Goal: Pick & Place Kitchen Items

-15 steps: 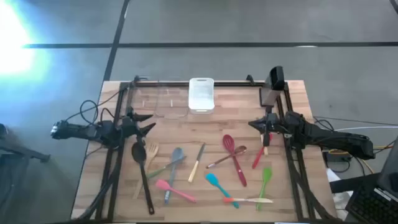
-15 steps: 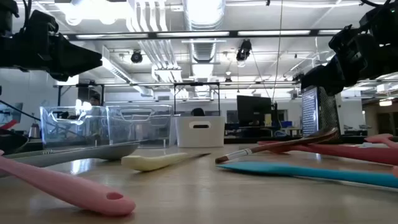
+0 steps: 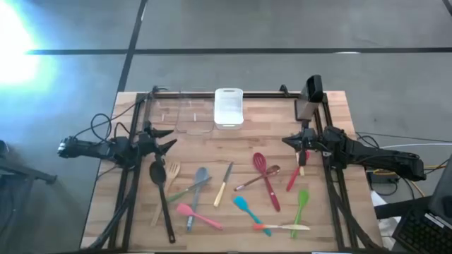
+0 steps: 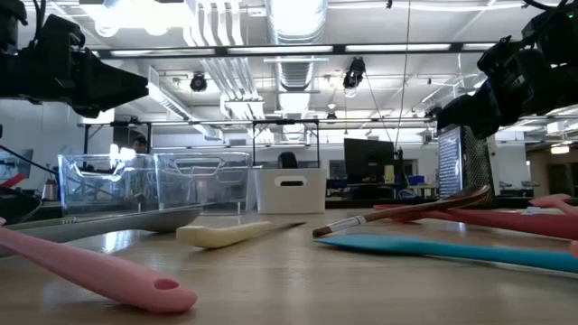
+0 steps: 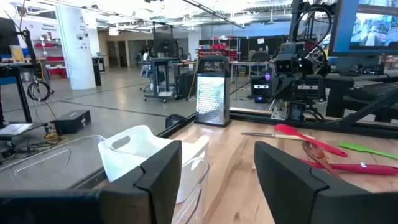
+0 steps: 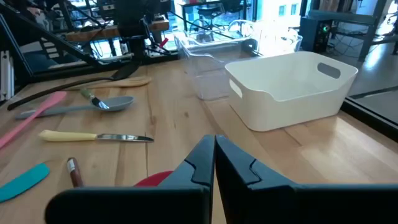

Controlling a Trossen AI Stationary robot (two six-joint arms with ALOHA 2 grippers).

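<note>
Several long-handled utensils lie flat on the wooden table between the arms: a black spoon (image 3: 159, 185), a grey spoon (image 3: 200, 176), a pink spatula (image 3: 198, 214), a yellow-handled knife (image 3: 224, 185), a teal spatula (image 3: 244, 207), a red whisk-like spoon (image 3: 264, 176), a red spatula (image 3: 294, 176) and a green spatula (image 3: 302, 203). My left gripper (image 3: 167, 140) (image 5: 217, 180) hovers open near the table's left side, above the black spoon's far end. My right gripper (image 3: 288, 142) (image 6: 214, 155) hovers shut at the right side, above the red spatula's far end. Both stand well above the table in the low view.
A clear bin (image 3: 185, 114) and a white bin (image 3: 229, 107) stand side by side at the table's far edge. A metal grater (image 3: 306, 107) stands at the far right corner. Black frame rails run along both sides. Bare wood shows between the bins and the utensils.
</note>
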